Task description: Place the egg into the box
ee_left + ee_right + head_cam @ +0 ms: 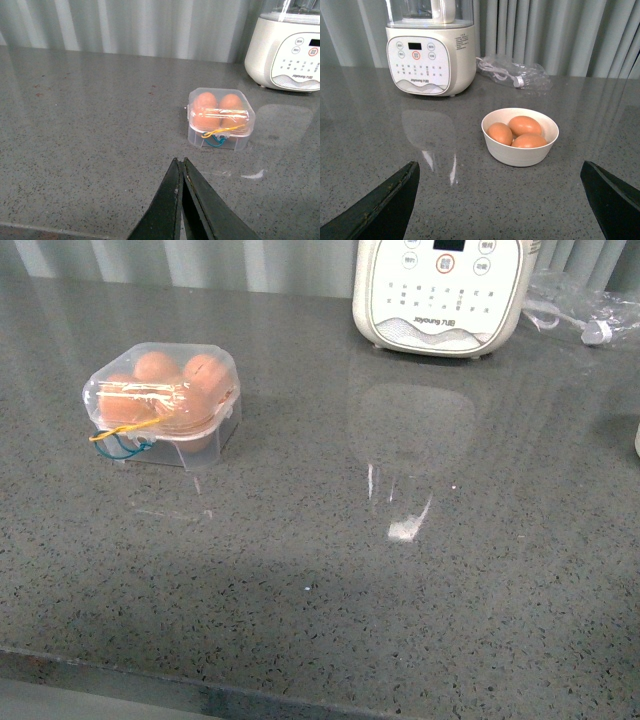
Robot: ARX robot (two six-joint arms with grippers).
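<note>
Now my left claw (181,167) is closed on nothing, its two dark fingers pressed together and pointing across the grey tabletop (90,130) toward the box (220,119), which stands a little way ahead of it. My right claw (500,200) is spread wide open, one finger at each lower corner of its wrist view, holding nothing.

From the front, the box (165,403) sits on the left part of the tabletop (330,570) with its clear lid down. Through the lid I see orange-brown eggs (157,367) inside; I cannot count them surely. Yellow and blue-green bands (122,440) hang at its near side.

Ahead of my right claw a white bowl (520,150) rests on the tabletop with three eggs (524,125) in it, touching each other. Behind it lies a crumpled clear bag (515,74), and beside that stands a white appliance (431,55) with buttons, well apart from the box.
</note>
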